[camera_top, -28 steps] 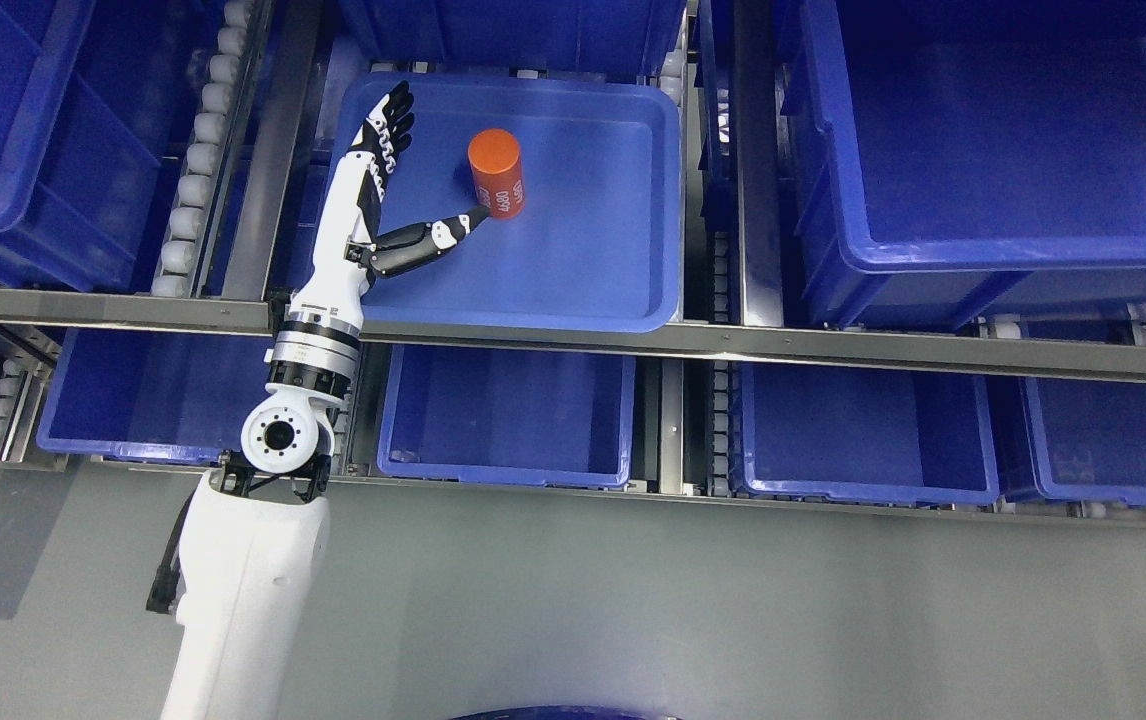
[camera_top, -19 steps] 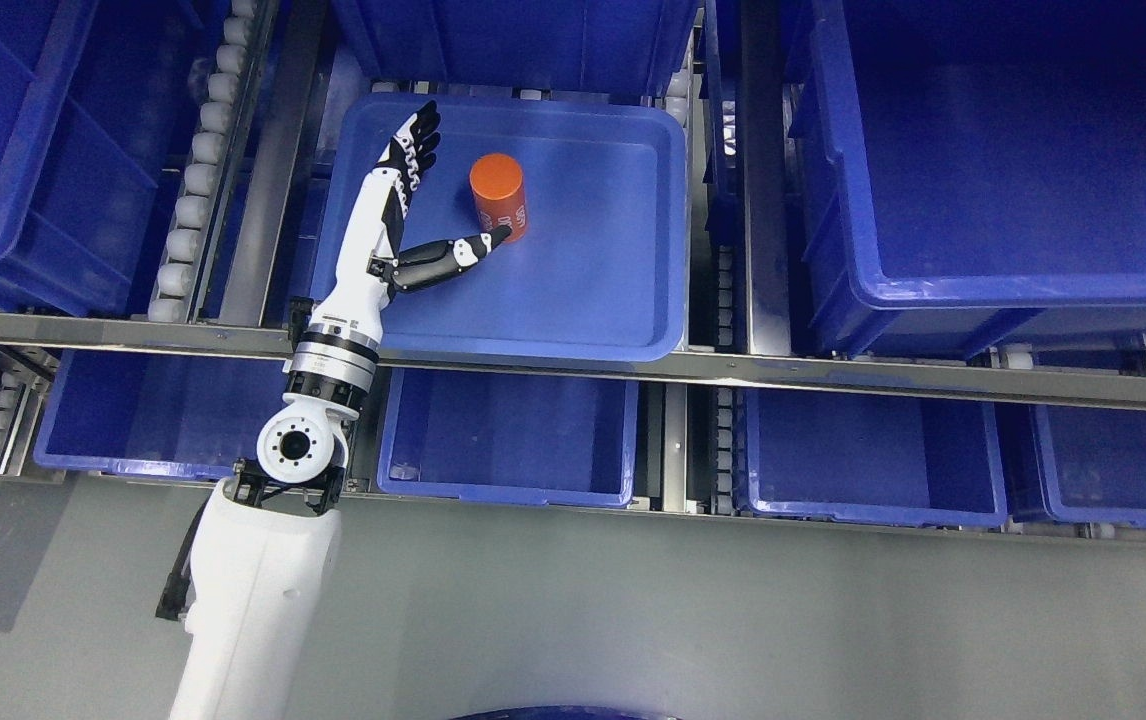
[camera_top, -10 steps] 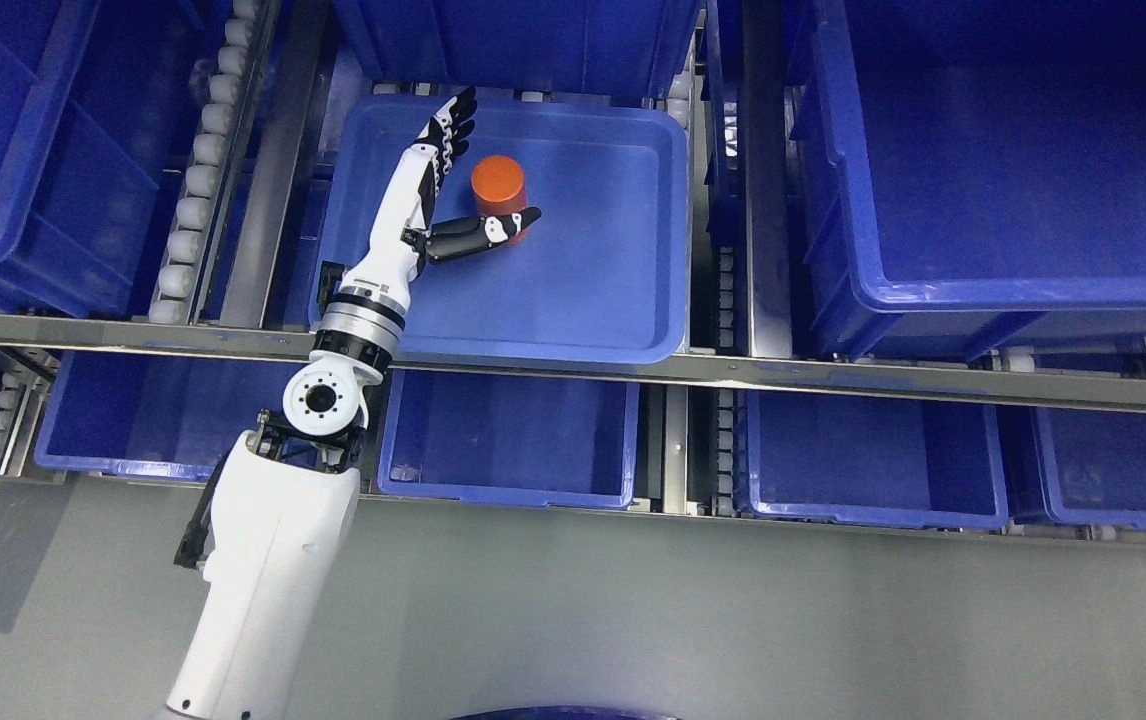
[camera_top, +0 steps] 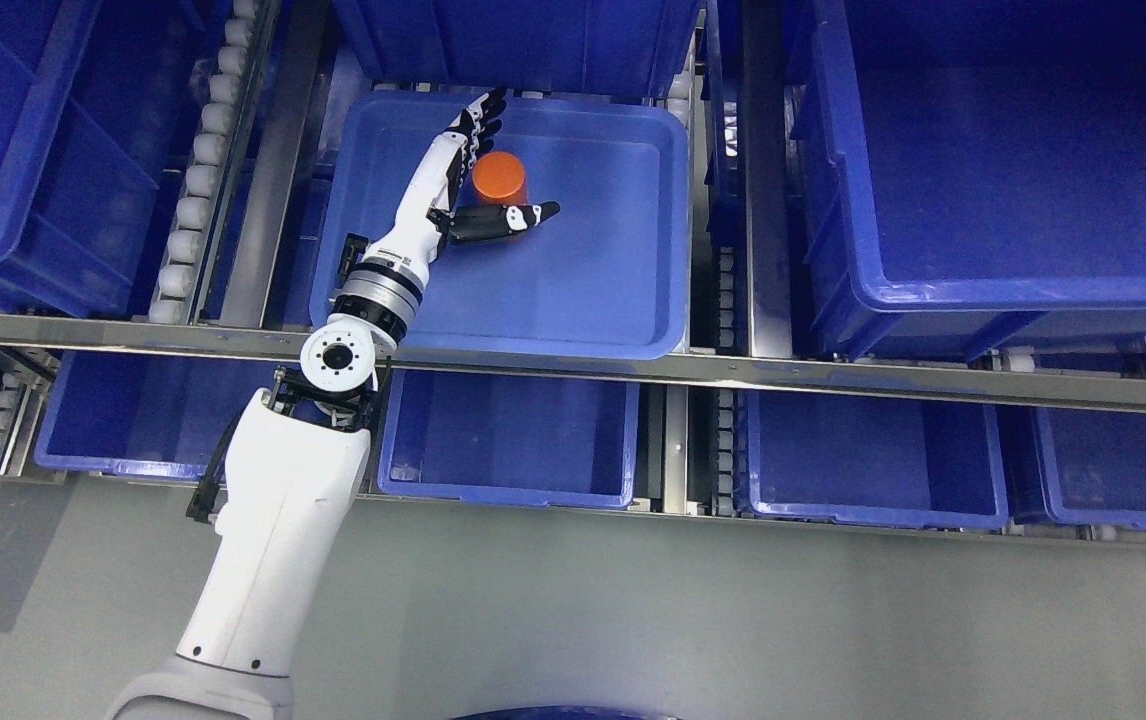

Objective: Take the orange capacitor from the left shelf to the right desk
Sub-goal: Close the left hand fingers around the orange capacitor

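Note:
The orange capacitor [camera_top: 499, 178], a small upright cylinder, stands in a shallow blue tray [camera_top: 593, 290] on the middle shelf level. My left hand [camera_top: 503, 160] reaches into the tray from the lower left. Its fingers [camera_top: 479, 118] are stretched out straight along the capacitor's left side. Its thumb [camera_top: 513, 217] lies across the near side of the capacitor and hides its lower part. The hand is open around the capacitor, not closed on it. My right arm is out of view.
Deep blue bins [camera_top: 993, 150] stand on the shelf to the right, left and behind the tray. More blue bins [camera_top: 508, 430] sit on the lower level under a metal rail [camera_top: 733, 365]. Roller tracks [camera_top: 198, 170] run left of the tray. Grey floor lies in front.
My left arm has reached further up and right into the tray. The open hand has gone from left of the capacitor to bracketing it, thumb now across its near side. The capacitor stays upright.

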{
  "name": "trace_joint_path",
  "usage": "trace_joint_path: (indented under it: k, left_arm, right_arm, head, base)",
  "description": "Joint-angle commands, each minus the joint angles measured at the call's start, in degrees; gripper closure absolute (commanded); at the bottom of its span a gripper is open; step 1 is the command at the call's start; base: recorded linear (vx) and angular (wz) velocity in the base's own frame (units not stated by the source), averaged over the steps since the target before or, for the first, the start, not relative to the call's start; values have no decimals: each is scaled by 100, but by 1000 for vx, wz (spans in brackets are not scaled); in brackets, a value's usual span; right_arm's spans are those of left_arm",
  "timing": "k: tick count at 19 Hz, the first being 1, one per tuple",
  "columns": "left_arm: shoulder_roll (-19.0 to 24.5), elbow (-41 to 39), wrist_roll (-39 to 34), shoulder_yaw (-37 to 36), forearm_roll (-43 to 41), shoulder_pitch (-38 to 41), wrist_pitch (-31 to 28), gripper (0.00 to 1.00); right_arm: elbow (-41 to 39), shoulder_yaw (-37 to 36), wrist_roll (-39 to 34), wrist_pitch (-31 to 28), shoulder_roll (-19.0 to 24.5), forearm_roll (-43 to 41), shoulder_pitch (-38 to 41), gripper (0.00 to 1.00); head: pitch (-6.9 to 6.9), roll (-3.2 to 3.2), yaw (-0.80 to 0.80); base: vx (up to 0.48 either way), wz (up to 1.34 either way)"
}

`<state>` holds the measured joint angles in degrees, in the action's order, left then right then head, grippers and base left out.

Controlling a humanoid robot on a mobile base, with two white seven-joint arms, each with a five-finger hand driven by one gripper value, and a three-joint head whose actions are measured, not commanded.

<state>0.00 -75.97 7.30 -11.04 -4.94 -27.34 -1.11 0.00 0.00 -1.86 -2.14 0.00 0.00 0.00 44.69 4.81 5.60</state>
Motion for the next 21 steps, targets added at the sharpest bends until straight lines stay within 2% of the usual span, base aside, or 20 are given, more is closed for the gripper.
trace_joint_path:
  k: [1, 11, 16, 21]
  left_arm:
    - [100, 451, 227, -48, -60, -105, 14, 14]
    - [100, 451, 333, 418, -42, -35, 523, 68]
    - [100, 451, 325, 594, -33, -26, 1015, 97]
    - [100, 303, 325, 585, 54, -43, 1183, 100]
  right_arm:
    - [-193, -62, 1, 3, -100, 0, 79, 0]
    - [-193, -62, 1, 3, -100, 0, 79, 0]
    - [-193, -62, 1, 3, -100, 0, 79, 0]
    - [-193, -62, 1, 3, -100, 0, 79, 0]
  head:
    - [0, 0, 0]
    - [0, 0, 0]
    - [0, 0, 0]
    - [0, 0, 0]
  base:
    - [0, 0]
    - [0, 0]
    - [0, 0]
    - [0, 0]
